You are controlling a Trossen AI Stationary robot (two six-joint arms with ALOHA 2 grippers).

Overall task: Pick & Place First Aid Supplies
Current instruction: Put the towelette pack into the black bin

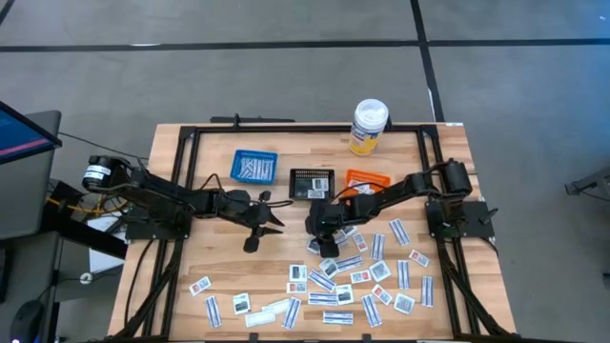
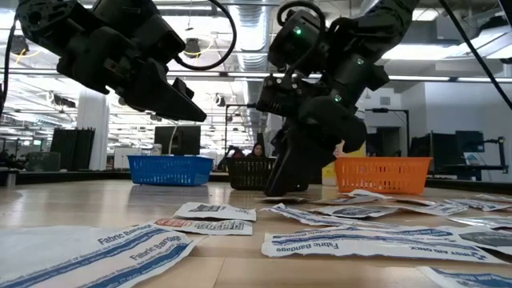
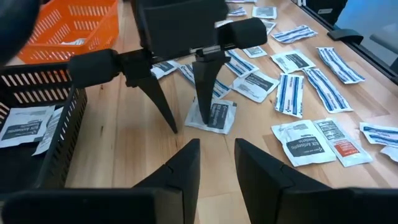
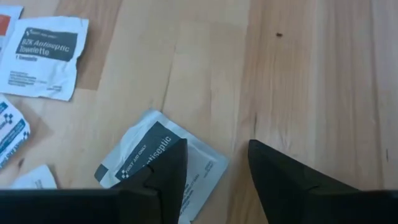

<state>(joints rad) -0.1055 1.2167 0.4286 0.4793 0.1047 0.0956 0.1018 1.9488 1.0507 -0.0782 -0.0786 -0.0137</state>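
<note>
White foil antiseptic packet flat on the wood just in front of the black basket, under the right gripper, fingers apart astride its edge; likely light, limp, slippery, best pinched at a raised rim.

Blue basket, black basket, orange basket, bottle

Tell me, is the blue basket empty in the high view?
No. The blue basket already holds several white strips with blue print, lying across its floor.
</note>
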